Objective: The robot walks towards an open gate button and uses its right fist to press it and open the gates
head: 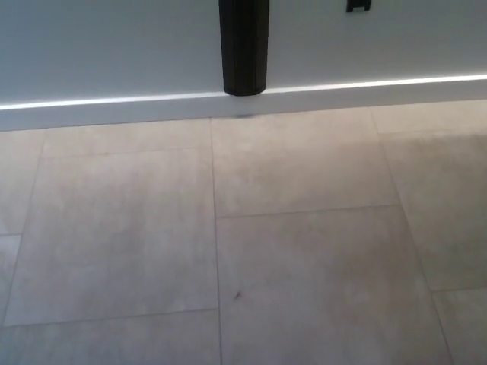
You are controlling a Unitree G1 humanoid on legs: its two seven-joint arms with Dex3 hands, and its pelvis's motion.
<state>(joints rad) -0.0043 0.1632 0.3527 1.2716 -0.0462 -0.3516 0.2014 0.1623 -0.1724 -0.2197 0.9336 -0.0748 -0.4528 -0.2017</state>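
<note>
You can't make out the button for certain: only a small dark fitting (pixel 358 5), cut off by the top edge, sits on the pale wall (pixel 114 46) right of a black vertical post (pixel 244 47). Below them runs a bright strip (pixel 114 99) along the wall's foot, then grey floor tiles (pixel 304 266). Neither hand shows, so you can't tell whether they're clenched.
</note>
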